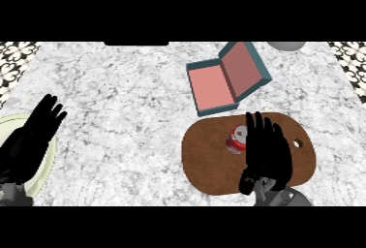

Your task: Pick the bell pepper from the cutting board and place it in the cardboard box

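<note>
Head view: marble counter [129,97], brown cutting board [207,164] at lower right, oval with a small hole near its right edge. Red bell pepper [236,139] sits on the board, upper-middle area, partly covered by the right hand [266,150]. That hand lies over the board, fingers straight and pointing up the frame, released, not curled around anything; its finger edge sits right at the pepper's right side, can't tell whether it actually touches. Pepper is not lifted as far as I can see, still on the board. Cardboard box [218,87] is just above the board, well short of the counter's far edge: teal outside, pinkish-red inside, lid hinged open and tilted up to the right. Box near corner is close to the board's top edge, a narrow strip of counter between them. Left hand [36,135] at the left edge, open, fingers up, resting, holding nothing; it overlaps a pale yellow-green plate [50,164] at the frame's left side. Grey rounded object [287,45] at top edge, cut off, can't identify.
</note>
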You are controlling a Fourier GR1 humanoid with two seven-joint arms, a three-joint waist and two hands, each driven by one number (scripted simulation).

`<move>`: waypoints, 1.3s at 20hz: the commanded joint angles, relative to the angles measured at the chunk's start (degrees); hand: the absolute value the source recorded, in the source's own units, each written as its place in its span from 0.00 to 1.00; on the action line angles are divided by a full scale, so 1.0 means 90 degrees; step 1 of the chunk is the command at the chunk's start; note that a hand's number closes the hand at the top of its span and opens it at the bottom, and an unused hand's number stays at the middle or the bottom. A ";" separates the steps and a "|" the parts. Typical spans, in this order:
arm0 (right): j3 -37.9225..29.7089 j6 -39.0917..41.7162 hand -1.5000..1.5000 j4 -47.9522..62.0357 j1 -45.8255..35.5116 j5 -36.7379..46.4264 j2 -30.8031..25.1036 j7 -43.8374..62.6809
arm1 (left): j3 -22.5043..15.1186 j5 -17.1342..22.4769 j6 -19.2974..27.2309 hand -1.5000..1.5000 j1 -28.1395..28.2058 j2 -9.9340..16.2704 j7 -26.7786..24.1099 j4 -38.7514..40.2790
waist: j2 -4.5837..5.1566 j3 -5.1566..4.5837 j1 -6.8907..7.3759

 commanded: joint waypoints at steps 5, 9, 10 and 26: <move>-0.0332 0.0166 0.00 0.0493 -0.0290 0.0180 0.0070 0.0298 | 0.0034 -0.0153 0.0026 0.50 0.0084 -0.0223 -0.0010 -0.0135 | -0.0002 0.0000 0.0002; -0.0214 -0.0177 0.00 0.1020 -0.0313 0.0173 0.0095 0.0472 | 0.0033 -0.0258 -0.0099 0.50 0.0085 -0.0257 -0.0236 0.0053 | 0.0002 0.0000 0.0014; -0.0469 -0.0068 0.00 0.0770 0.0000 0.0245 -0.0129 -0.0038 | -0.0017 -0.0272 -0.0140 0.50 0.0368 -0.0305 -0.0174 -0.0197 | -0.0003 0.0001 0.0002; -0.1037 0.0127 0.00 0.1238 -0.0279 0.0145 -0.0262 -0.0393 | 0.0109 -0.0520 -0.0217 0.50 0.0048 -0.0496 -0.0148 0.0123 | 0.0002 0.0000 -0.0012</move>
